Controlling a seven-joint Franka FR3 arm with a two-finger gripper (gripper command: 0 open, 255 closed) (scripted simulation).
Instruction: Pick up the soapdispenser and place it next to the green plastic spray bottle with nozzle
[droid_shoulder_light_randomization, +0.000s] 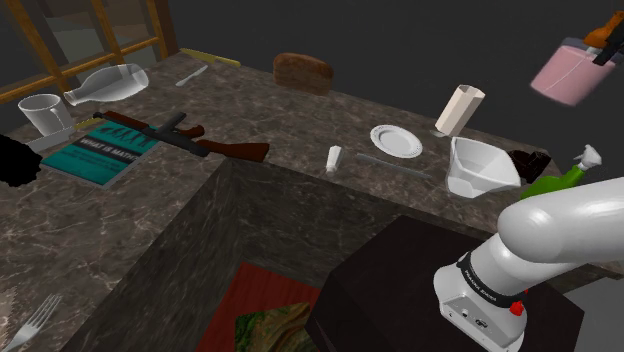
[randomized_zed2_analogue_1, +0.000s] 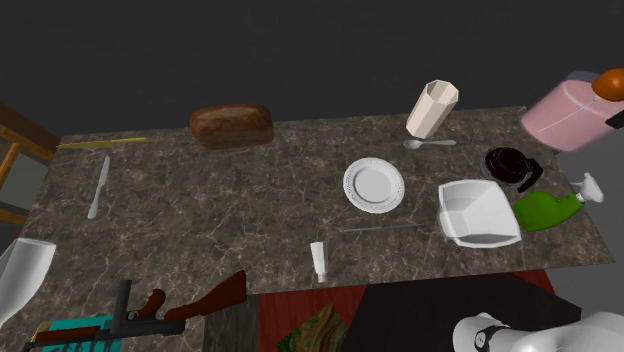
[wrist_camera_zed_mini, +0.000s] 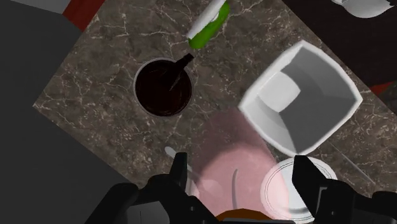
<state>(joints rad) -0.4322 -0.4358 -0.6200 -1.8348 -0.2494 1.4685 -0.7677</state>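
Gripper (wrist_camera_zed_mini: 242, 184) is clamped on the soap dispenser (droid_shoulder_light_randomization: 563, 75), fingers on either side of the pink body and the orange pump end back at the palm. The dispenser is in the air, well above the counter (randomized_zed2_analogue_1: 230, 215), at the upper right of both exterior views. Its long axis is tilted: in the shoulder view the pump end points up and right into the gripper and the base points down and left. In the wrist view the body runs away from the palm towards the counter. The green spray bottle (randomized_zed2_analogue_1: 545, 210) stands upright near the counter end, white nozzle (randomized_zed2_analogue_1: 590, 188) towards the second exterior view's right, well apart from the dispenser. A white square bowl (randomized_zed2_analogue_1: 478, 212) sits just beside the bottle on the second exterior view's left, and a dark round pot (randomized_zed2_analogue_1: 510, 165) sits just behind both. That leaves the bottle hemmed in on two sides. In the wrist view the dispenser hangs over the spot between the bowl, the pot and a white plate (randomized_zed2_analogue_1: 374, 184). Further along the counter are a tall cream cup (randomized_zed2_analogue_1: 431, 108) leaning over a spoon (randomized_zed2_analogue_1: 430, 143), a thin rod (randomized_zed2_analogue_1: 375, 228) and a small white shaker (randomized_zed2_analogue_1: 318, 260). Beyond those are a bread loaf (randomized_zed2_analogue_1: 231, 125), a knife (randomized_zed2_analogue_1: 98, 187) and a rifle (droid_shoulder_light_randomization: 190, 135) beside a teal book (droid_shoulder_light_randomization: 100, 150).
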